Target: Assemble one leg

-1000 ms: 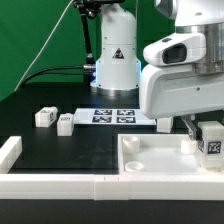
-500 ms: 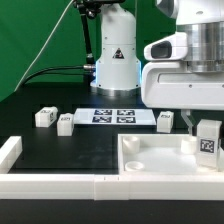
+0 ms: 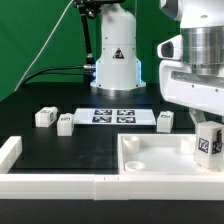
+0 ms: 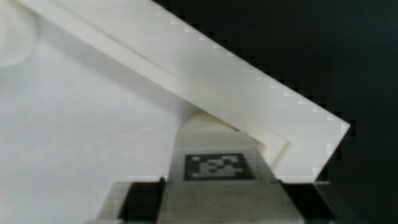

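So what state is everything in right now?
Held leg: upright, gripped by the jaws at the panel's corner.
Jaws: shut on the held leg.
Loose legs: resting on the table, untouched.
Panel: lying flat, recesses up.
Marker board: flat on the table.

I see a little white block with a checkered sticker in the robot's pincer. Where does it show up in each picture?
Exterior view: the leg is held in the pincer near the exterior view's right edge, over the white panel.
Wrist view: the leg sits between the pincer's fingers, tag facing the camera.
Shared landmark: the white panel under it.
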Robot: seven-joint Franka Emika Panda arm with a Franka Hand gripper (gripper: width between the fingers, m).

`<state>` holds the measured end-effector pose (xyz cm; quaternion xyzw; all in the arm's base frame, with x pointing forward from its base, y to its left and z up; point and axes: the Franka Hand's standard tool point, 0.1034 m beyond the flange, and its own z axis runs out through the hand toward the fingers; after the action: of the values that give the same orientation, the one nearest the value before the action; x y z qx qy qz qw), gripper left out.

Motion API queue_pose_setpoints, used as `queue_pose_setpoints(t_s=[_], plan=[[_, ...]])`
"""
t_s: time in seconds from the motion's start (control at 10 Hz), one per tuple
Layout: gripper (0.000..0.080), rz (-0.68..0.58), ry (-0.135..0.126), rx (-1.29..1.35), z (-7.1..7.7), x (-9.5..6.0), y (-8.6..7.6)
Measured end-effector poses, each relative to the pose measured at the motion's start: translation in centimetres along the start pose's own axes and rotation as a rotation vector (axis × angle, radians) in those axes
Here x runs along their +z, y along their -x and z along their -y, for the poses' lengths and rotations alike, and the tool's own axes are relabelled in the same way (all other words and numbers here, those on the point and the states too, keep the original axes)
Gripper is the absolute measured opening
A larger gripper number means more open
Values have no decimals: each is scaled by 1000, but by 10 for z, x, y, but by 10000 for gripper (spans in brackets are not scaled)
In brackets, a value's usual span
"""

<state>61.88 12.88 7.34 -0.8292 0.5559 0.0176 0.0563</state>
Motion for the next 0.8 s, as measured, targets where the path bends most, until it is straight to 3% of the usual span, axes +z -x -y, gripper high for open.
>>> queue_pose_setpoints(t_s=[0.2, 0.4, 0.5, 0.6, 0.7, 0.8], plan=[[295, 18, -6, 163, 0, 0, 2], [295, 18, -7, 89, 1, 0, 2], [476, 18, -6, 74, 1, 0, 2], [589, 17, -7, 2, 0, 0, 0], [589, 15, -7, -155, 0, 0, -1], [639, 13, -7, -322, 0, 0, -2]])
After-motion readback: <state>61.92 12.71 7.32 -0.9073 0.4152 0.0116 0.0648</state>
